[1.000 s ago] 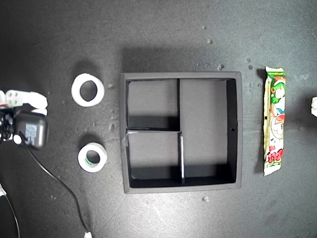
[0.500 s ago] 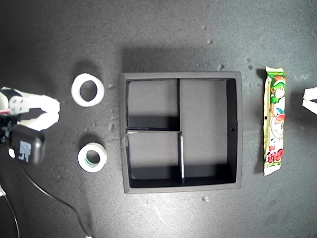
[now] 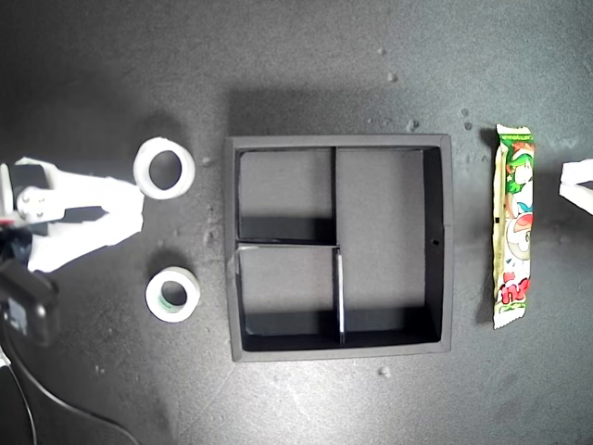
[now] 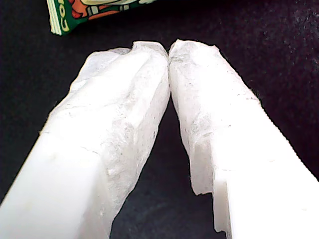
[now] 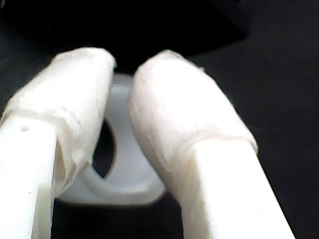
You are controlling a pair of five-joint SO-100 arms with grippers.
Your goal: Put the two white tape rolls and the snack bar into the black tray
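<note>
2 white tape rolls (image 3: 164, 168) (image 3: 173, 294) lie left of the black tray (image 3: 443, 243) in the exterior view; the snack bar (image 3: 514, 227), lettering unreadable, lies right. Our first gripper (image 4: 168, 55) is pressed together; our second gripper (image 5: 122, 74) is slightly parted.

Black tray (image 3: 441, 243) sits between two white tape rolls (image 3: 164, 168) and, apparently untouched, snack bar (image 3: 515, 238).

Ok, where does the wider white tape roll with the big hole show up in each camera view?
Exterior view: the wider tape roll lies at the exterior view's left, beside the black tray, with my second gripper close by.
First wrist view: not in it; only a snack bar end shows.
Second wrist view: the roll sits just beyond the fingertips.
Shared landmark: the second gripper's white fingers.
</note>
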